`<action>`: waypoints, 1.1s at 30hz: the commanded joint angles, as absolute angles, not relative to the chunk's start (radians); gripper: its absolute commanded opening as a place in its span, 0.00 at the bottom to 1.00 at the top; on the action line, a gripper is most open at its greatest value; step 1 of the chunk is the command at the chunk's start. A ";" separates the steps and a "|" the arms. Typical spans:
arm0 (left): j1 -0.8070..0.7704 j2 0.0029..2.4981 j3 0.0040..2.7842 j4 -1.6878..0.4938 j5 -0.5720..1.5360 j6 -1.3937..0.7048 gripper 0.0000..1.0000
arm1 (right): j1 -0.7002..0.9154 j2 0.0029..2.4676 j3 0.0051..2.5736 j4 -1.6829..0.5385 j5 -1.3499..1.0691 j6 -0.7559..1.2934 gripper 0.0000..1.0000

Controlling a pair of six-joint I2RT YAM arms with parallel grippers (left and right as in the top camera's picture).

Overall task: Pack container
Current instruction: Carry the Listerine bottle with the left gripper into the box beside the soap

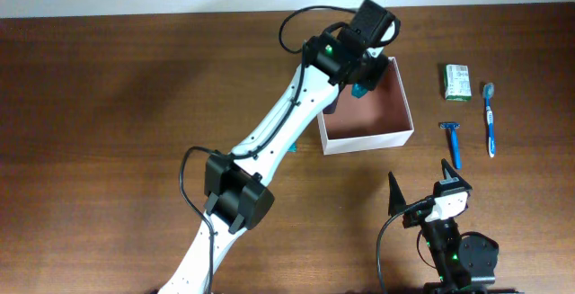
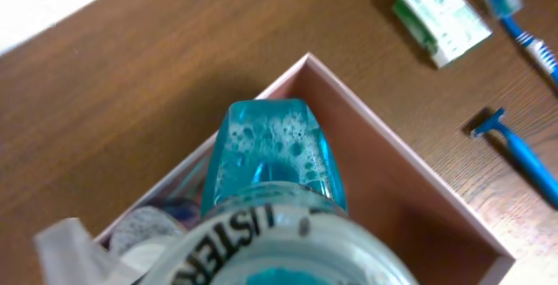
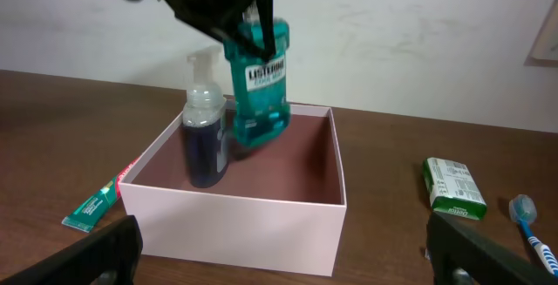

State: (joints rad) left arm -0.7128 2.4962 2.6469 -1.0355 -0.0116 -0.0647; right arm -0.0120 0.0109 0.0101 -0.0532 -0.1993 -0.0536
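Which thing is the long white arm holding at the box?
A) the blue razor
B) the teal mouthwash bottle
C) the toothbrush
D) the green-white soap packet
B: the left gripper is clamped on the top of the teal mouthwash bottle at the container, while the toothbrush, razor and soap packet lie on the table beside it.

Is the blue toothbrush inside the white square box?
No, the blue toothbrush lies on the wooden table outside the white square box.
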 commanded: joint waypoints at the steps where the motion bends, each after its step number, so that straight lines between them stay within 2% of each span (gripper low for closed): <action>1: -0.708 2.457 2.616 -1.007 -0.023 -0.064 0.28 | -0.007 0.004 0.006 -0.058 -0.190 -0.052 0.99; 6: -0.708 2.459 2.567 -0.995 -0.107 -0.097 0.28 | -0.007 0.004 0.006 -0.058 -0.190 -0.052 0.99; 14: -0.708 2.465 2.566 -0.994 -0.121 -0.123 0.29 | -0.007 0.004 0.006 -0.058 -0.190 -0.052 0.99; 17: -0.708 2.473 2.566 -0.993 -0.121 -0.123 0.42 | -0.007 0.004 0.006 -0.058 -0.190 -0.052 0.99; 33: -0.708 2.475 2.566 -0.968 -0.121 -0.123 0.49 | -0.007 0.004 0.006 -0.058 -0.190 -0.052 0.99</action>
State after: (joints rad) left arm -0.7132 2.4962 2.5565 -0.9741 -0.1089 -0.1177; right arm -0.0120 0.0109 0.0101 -0.0532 -0.1989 -0.0532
